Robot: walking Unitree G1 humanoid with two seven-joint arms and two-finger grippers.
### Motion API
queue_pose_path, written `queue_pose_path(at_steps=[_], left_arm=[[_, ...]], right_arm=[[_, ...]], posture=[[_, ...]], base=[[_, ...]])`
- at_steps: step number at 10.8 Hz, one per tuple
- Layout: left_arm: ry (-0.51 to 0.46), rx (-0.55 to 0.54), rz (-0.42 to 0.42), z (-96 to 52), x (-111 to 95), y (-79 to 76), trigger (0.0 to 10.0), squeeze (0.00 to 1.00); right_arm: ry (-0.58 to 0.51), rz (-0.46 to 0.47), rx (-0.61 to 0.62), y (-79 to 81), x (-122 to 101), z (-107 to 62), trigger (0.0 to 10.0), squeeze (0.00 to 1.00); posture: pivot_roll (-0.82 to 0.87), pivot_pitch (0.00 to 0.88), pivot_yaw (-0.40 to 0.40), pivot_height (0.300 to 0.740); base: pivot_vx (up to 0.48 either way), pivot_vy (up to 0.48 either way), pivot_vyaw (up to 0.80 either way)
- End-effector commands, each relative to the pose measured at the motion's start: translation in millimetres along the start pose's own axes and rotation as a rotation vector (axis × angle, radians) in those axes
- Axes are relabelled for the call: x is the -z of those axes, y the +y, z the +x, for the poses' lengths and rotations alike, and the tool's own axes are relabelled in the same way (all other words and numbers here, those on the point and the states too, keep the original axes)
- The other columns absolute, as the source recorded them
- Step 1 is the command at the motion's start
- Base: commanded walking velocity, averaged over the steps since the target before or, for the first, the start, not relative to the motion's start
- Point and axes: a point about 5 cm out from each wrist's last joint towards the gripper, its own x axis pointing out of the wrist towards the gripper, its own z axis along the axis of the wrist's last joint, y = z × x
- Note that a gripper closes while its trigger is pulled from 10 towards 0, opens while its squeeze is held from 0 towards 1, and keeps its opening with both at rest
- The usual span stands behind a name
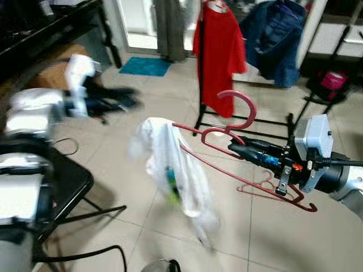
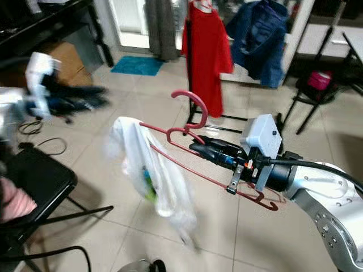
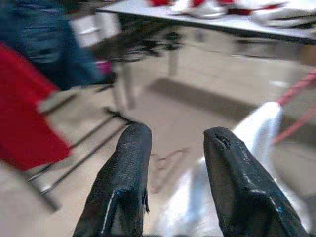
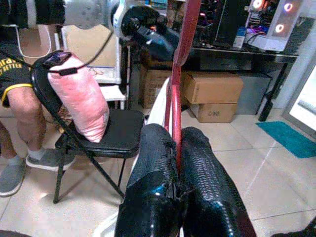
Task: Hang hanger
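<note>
A home room: tiled floor (image 1: 113, 147), clothes rack (image 1: 244, 122), folding chair (image 4: 106, 131).

Right arm (image 2: 332, 218): silver-grey rounded shell, small dark screw holes seen along the forearm. Black cylindrical wrist section, a black cable run along its top. Pale grey box-shaped module (image 2: 261, 136) mounted above the wrist. Small metal bracket hung below, orange and blue details noted beside it. Right gripper (image 4: 178, 148): two long black fingers (image 4: 150, 163), glossy near the base, fine cross-hatched texture on the pads. Left arm (image 1: 34, 113): white and grey casing, blurred, dark joint sections. Left gripper (image 3: 175, 143): two blunt black textured fingers (image 3: 131, 163), one tip chipped
</note>
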Motion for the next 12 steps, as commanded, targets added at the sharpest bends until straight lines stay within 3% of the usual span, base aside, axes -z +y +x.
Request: queue_pose_path(at_steps=[1, 2, 3, 4, 5, 8, 11, 12], left_arm=[[0.016, 0.125, 0.016, 10.1, -8.0, -4.5, 10.0, 1.00], [0.020, 0.179, 0.037, 20.6, -10.7, -7.1, 10.0, 1.00], [-0.030, 0.218, -0.011, 29.0, -17.9, -9.4, 10.0, 0.00], [-0.033, 0.243, -0.007, 32.4, -20.4, -11.9, 10.0, 0.00], [0.025, 0.257, 0.043, 33.6, -14.6, -14.4, 10.0, 0.00], [0.027, 0.305, 0.010, 26.6, -17.5, -20.8, 10.0, 0.00], [-0.077, 0.317, -0.054, 15.5, -33.6, -21.9, 10.0, 0.00], [0.088, 0.298, 0.011, 7.3, -20.2, -21.2, 10.0, 0.00]], right_arm=[[-0.033, -0.040, -0.037, 6.6, -10.7, 3.5, 10.0, 0.00], [-0.037, -0.044, -0.052, 9.0, -12.1, 4.6, 10.0, 0.00], [-0.041, -0.043, -0.059, 11.0, -12.0, 5.1, 10.0, 0.00], [-0.043, -0.040, -0.065, 12.6, -11.5, 5.2, 10.0, 0.00], [-0.045, -0.040, -0.068, 13.2, -11.4, 5.9, 10.0, 0.00], [-0.043, -0.036, -0.070, 13.4, -10.1, 5.3, 10.0, 0.00], [-0.040, -0.032, -0.076, 12.6, -9.6, 4.9, 10.0, 0.00], [-0.037, -0.028, -0.085, 13.0, -8.6, 4.8, 10.0, 0.00]], posture=[[-0.19, 0.019, 0.167, 0.740], [-0.20, 0.018, 0.171, 0.740], [-0.20, 0.013, 0.179, 0.740], [-0.20, 0.011, 0.178, 0.740], [-0.20, 0.009, 0.181, 0.740], [-0.20, 0.010, 0.182, 0.740], [-0.20, 0.011, 0.180, 0.740], [-0.19, 0.010, 0.176, 0.740]], base=[[0.000, 0.000, 0.00], [0.000, 0.000, 0.00], [0.000, 0.000, 0.00], [0.000, 0.000, 0.00], [0.000, 0.000, 0.00], [0.000, 0.000, 0.00], [0.000, 0.000, 0.00], [0.000, 0.000, 0.00]])
